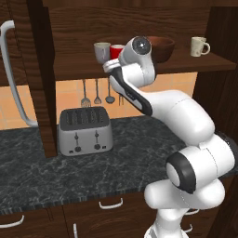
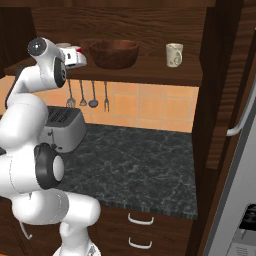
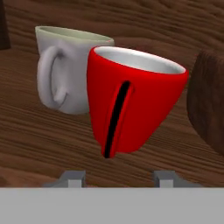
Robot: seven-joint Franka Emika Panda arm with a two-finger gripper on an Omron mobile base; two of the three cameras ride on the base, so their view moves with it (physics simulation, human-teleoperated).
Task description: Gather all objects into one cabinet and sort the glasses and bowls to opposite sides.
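1. Cabinet (image 1: pixel 139 28): tall, dark brown wood grain, with a thick wooden shelf board (image 2: pixel 145 74) that carries the task's things; a long curved white door handle (image 1: pixel 11 74) shows at the left edge of the left base view.
2. Worktop (image 1: pixel 93 162): dark marbled stone below the shelf, backed by an orange tiled wall.
3. Arm (image 1: pixel 186 121): white with dark joints, reaching up from the base to the left part of the shelf.
4. Toaster (image 1: pixel 84 131): silver, four slots, standing on the worktop under the shelf.
5. Wooden bowl (image 2: pixel 114 53): wide, dark reddish-brown, upright on the shelf near its middle, just right of the red cup.
6. Utensils (image 1: pixel 96 93): thin metal pieces hanging on the tiled wall above the toaster.
7. Cream mug (image 2: pixel 174 54): handled, upright at the right end of the shelf, well apart from the bowl.
8. Grey cup (image 3: pixel 70 70): handled, upright on the shelf, touching or just behind the red cup on its left.
9. Red cup (image 3: pixel 131 105): white inside, with a black stripe down its side; in the hand view it sits tilted, between the grey cup and the bowl.
10. End effector (image 3: pixel 119 178): fingertips (image 3: pixel 72 177) stand apart just short of the red cup, clamped on nothing.
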